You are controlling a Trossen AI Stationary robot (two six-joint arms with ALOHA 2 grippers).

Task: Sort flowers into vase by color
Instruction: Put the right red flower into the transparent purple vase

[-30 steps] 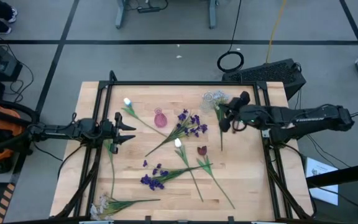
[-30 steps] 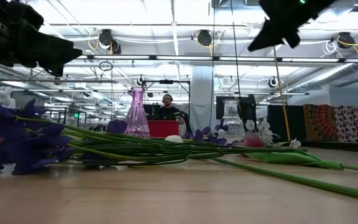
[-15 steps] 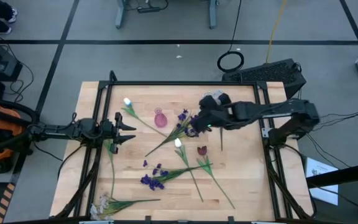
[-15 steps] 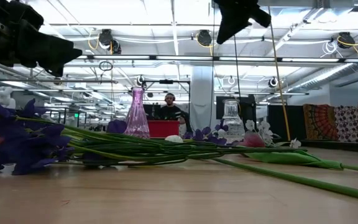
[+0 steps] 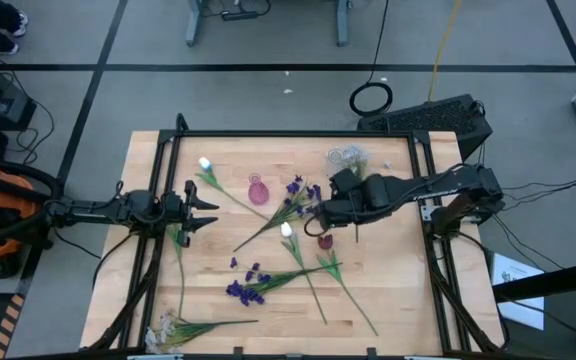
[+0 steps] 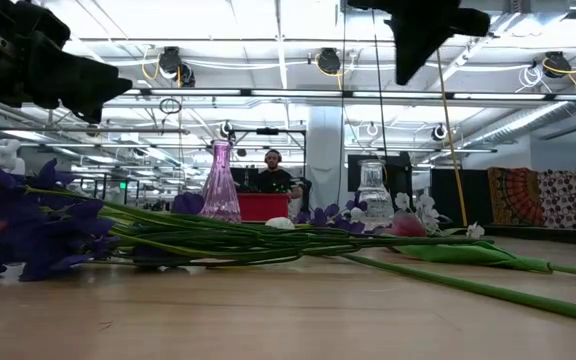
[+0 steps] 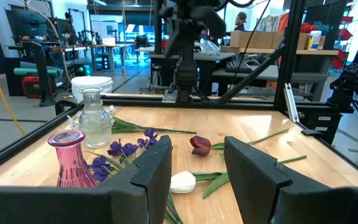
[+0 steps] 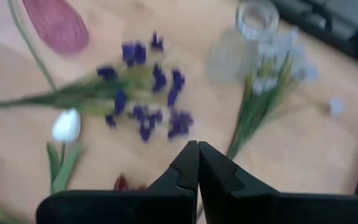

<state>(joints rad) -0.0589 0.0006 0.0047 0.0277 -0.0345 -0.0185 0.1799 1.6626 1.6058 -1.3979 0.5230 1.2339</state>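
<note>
The right gripper [image 5: 318, 221] (fingers pressed together) has swung from beside the clear vase [image 5: 345, 157] out over the table and now sits just beside the red tulip [image 5: 325, 241].

- A pale wooden table [image 5: 398, 300] with a black frame carries everything.
- A pink vase [image 5: 258, 190] and a clear glass vase [image 5: 344, 157] stand near the far edge.
- Purple flowers [image 5: 306, 198], white tulips [image 5: 287, 230], a dark red tulip [image 5: 325, 241] and a white spray [image 5: 168, 330] lie scattered on it.
</note>
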